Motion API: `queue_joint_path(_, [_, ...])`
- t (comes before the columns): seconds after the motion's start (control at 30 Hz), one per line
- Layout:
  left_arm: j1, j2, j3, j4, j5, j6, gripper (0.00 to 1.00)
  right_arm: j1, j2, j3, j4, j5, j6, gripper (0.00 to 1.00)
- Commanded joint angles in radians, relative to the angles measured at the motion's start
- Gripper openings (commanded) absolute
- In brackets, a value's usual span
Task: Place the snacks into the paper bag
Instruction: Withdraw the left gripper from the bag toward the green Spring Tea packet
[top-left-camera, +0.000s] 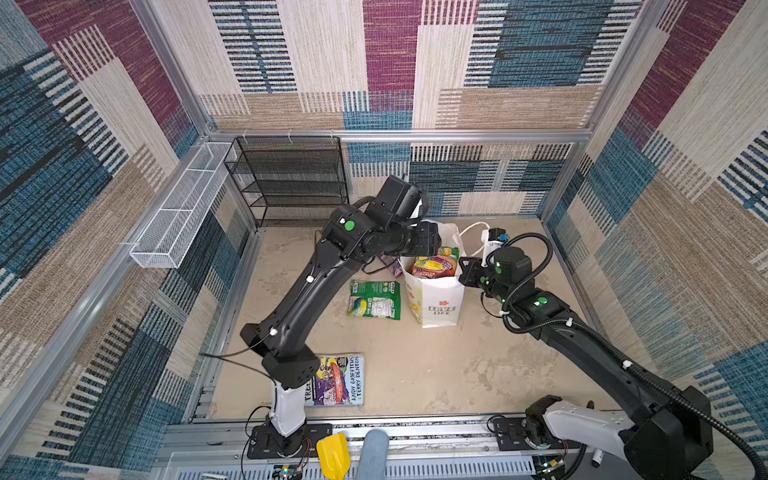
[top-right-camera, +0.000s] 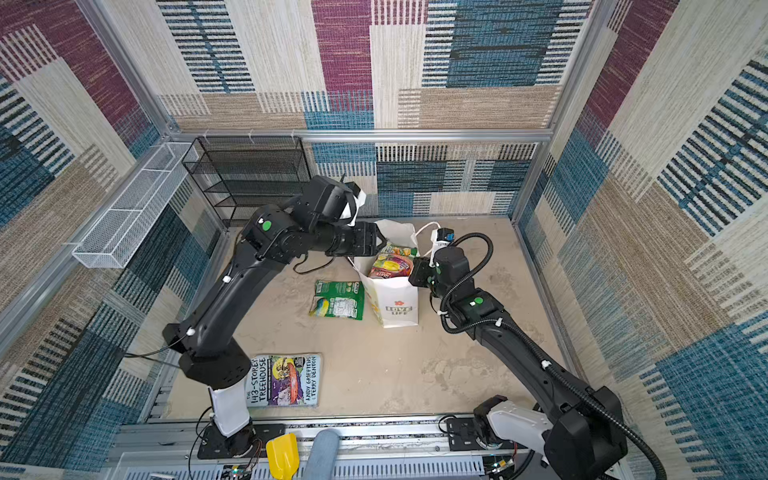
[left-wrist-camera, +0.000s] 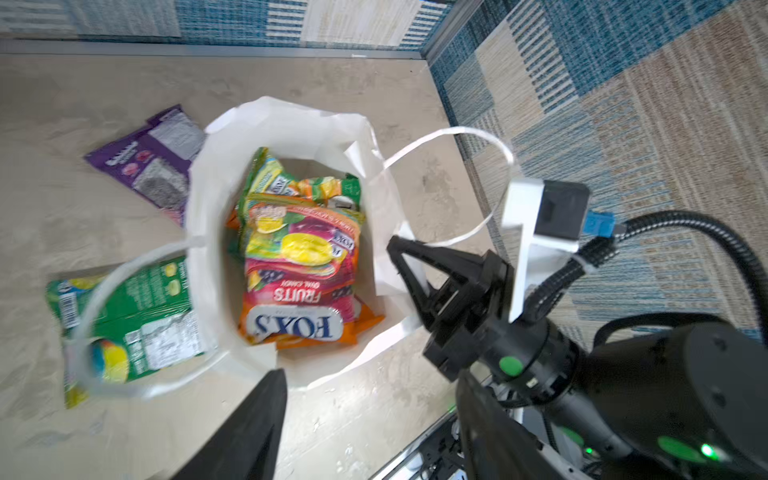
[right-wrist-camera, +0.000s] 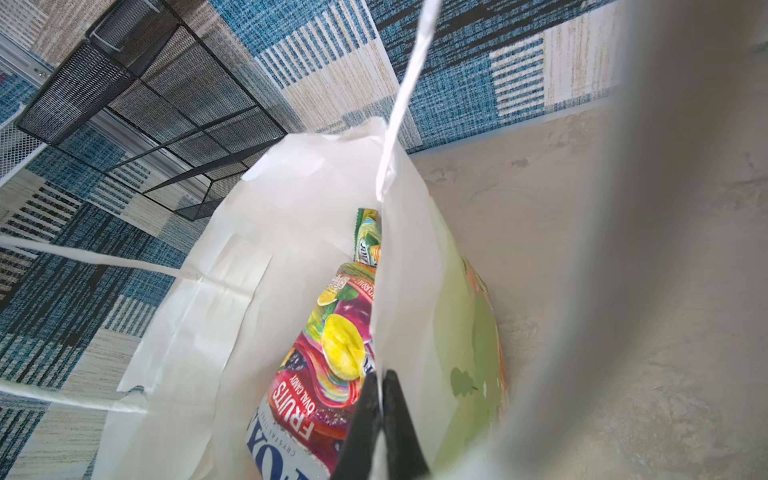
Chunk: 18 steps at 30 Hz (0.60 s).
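The white paper bag (top-left-camera: 436, 305) (top-right-camera: 395, 305) stands upright on the floor, its mouth wide. Several snacks lie inside, topped by a pink-red FOX'S packet (left-wrist-camera: 299, 266) (right-wrist-camera: 328, 365). My right gripper (top-left-camera: 463, 270) (right-wrist-camera: 380, 382) is shut on the bag's right rim, pinching the paper. My left gripper (top-left-camera: 434, 241) (left-wrist-camera: 370, 415) hovers over the bag's mouth, open, nothing between its fingers. A green packet (top-left-camera: 374, 299) (left-wrist-camera: 133, 324) lies flat on the floor left of the bag. A purple packet (left-wrist-camera: 149, 166) lies behind the bag's left side, mostly hidden by my left arm in both top views.
A paperback book (top-left-camera: 336, 380) lies near the front by my left arm's base. A black mesh shelf (top-left-camera: 291, 178) stands at the back left, a white wire basket (top-left-camera: 183, 203) hangs on the left wall. A yellow scoop (top-left-camera: 332, 455) sits on the front rail.
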<state>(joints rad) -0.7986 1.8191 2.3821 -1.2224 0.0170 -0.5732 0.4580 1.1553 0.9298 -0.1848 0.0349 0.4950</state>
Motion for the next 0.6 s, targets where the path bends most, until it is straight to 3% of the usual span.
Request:
queue_joint_path(0.0, [0.005, -0.139, -0.188, 0.076, -0.086, 0.037, 0.75, 0.001, -0.004, -0.002, 0.006, -0.012, -0.009, 0.02])
queue_joint_path(0.13, [0.040, -0.339, -0.483, 0.187, -0.118, 0.014, 0.86, 0.001, -0.012, -0.005, 0.008, 0.000, -0.009, 0.02])
queue_joint_path(0.2, [0.084, -0.443, -0.655, 0.266, -0.133, -0.013, 1.00, 0.001, -0.014, -0.007, 0.007, -0.004, -0.008, 0.02])
queue_joint_path(0.37, [0.265, -0.599, -1.024, 0.439, -0.019, -0.088, 0.99, 0.002, -0.015, -0.008, 0.008, -0.002, -0.009, 0.02])
queue_joint_path(0.57, [0.342, -0.554, -1.194, 0.491, 0.005, -0.088, 1.00, 0.001, -0.009, -0.008, 0.010, -0.008, -0.007, 0.03])
